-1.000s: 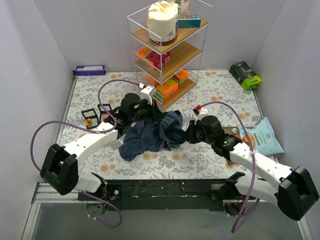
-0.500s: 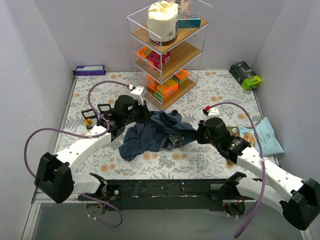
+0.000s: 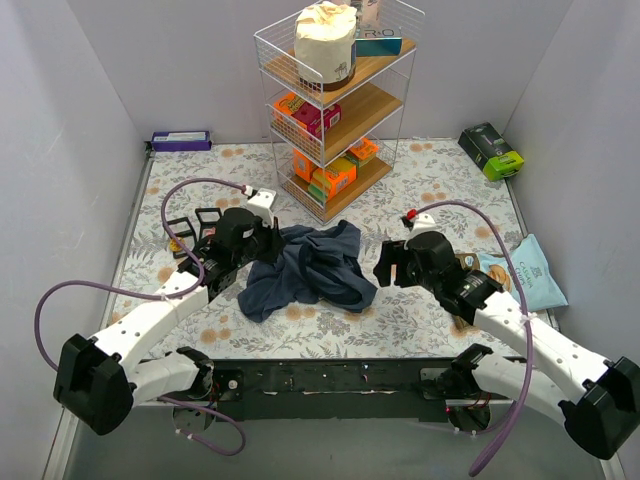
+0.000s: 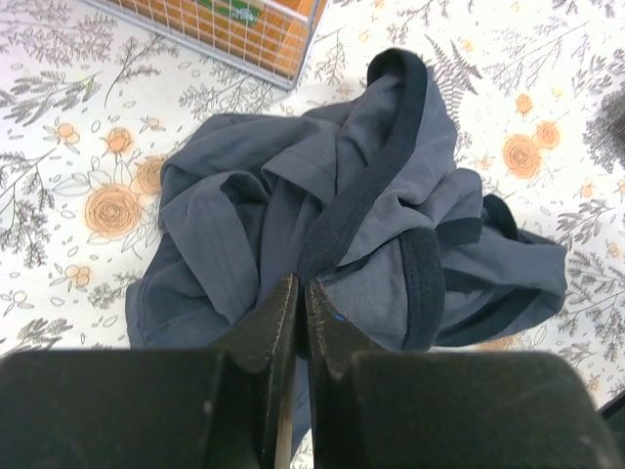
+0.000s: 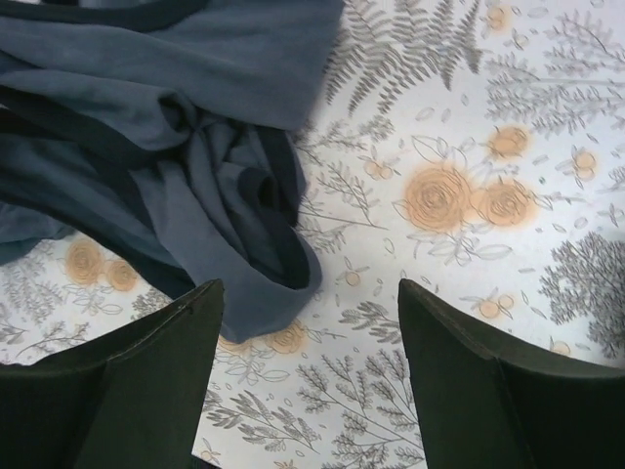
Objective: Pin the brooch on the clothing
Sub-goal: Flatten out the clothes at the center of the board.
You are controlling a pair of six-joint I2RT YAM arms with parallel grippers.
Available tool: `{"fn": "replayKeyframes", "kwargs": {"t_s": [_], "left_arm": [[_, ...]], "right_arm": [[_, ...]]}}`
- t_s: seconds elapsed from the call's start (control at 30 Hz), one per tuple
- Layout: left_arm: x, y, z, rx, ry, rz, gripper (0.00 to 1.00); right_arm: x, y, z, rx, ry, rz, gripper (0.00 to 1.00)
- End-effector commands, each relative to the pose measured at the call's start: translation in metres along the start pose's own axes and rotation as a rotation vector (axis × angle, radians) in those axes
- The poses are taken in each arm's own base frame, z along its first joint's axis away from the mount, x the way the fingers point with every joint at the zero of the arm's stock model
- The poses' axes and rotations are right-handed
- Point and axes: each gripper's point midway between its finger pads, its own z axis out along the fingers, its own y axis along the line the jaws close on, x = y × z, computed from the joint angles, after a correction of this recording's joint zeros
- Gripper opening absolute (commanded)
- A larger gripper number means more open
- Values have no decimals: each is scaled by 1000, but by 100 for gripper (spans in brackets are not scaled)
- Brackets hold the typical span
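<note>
The clothing [image 3: 310, 265] is lying crumpled on the worktop [image 3: 440, 190], centre front, just in front of the wire rack [image 3: 335, 110]. It is navy fabric with darker trim bands showing. The folds are hiding the chest side, so no print is readable.

On the left, the left gripper [image 3: 268, 243] is sitting at the heap's left edge with its jaws pressed together. In the left wrist view its fingertips are meeting right at a dark trim band running up the pile. Can't tell whether any fabric is pinched between them.

On the right, the right gripper [image 3: 384, 265] is hanging just off the heap's right edge, jaws spread wide and gripping nothing. In the right wrist view a folded lobe with trim is lying under the gap, nearer the left finger, and bare floral worktop is showing under the rest.

Also on the worktop:
- Two small black-framed boxes [image 3: 195, 225] are sitting left of the left arm.
- A purple box [image 3: 181, 140] is lying at the back left.
- A green box [image 3: 492, 150] is lying at the back right.
- A blue pouch [image 3: 532, 275] is lying at the right edge.
</note>
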Motion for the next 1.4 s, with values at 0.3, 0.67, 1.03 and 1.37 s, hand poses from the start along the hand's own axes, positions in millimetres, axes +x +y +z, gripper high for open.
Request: {"fn": "replayKeyframes", "kwargs": {"t_s": [0.3,0.67,1.03,1.37], "left_arm": [[4,1,-13,15,-11,33,0],[7,2,-10,14,4,34,0],[9,2,-10,13,8,34,0],[-14,-5,-15,27,-54,-6,0]], "right_arm": [[-19,86,35,-414,114,-183,74],[6,90,54,-457,200,-197,67],[24,81,67,-428,249,-209,56],[0,89,52,-415,210,-205,1]]}}
